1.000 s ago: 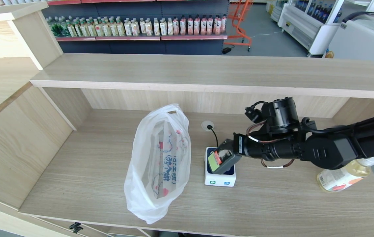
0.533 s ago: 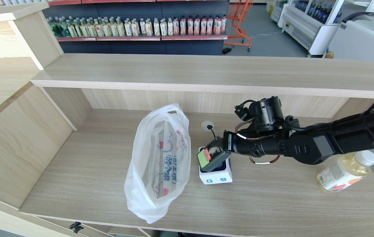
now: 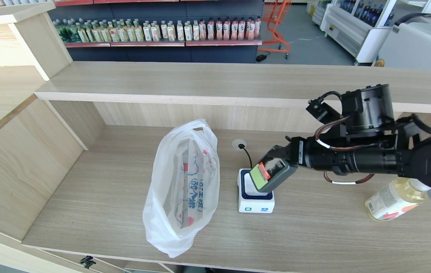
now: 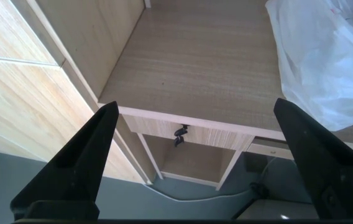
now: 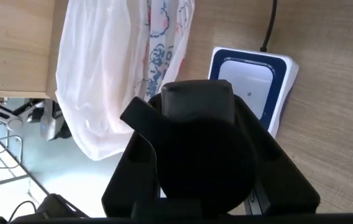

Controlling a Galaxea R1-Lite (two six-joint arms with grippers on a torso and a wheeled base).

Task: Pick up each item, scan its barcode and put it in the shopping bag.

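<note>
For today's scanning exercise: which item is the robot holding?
The small dark box, clamped in the right gripper near the scanner; the bottle stands on the counter.

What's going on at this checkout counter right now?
The right gripper is shut on a small dark item with a green and red label, holding it over the white scanner. The shopping bag stands open on the counter just left of the scanner. A bottle stands on the counter's right side, not yet picked up. The left gripper is open, near the counter's front edge.
</note>
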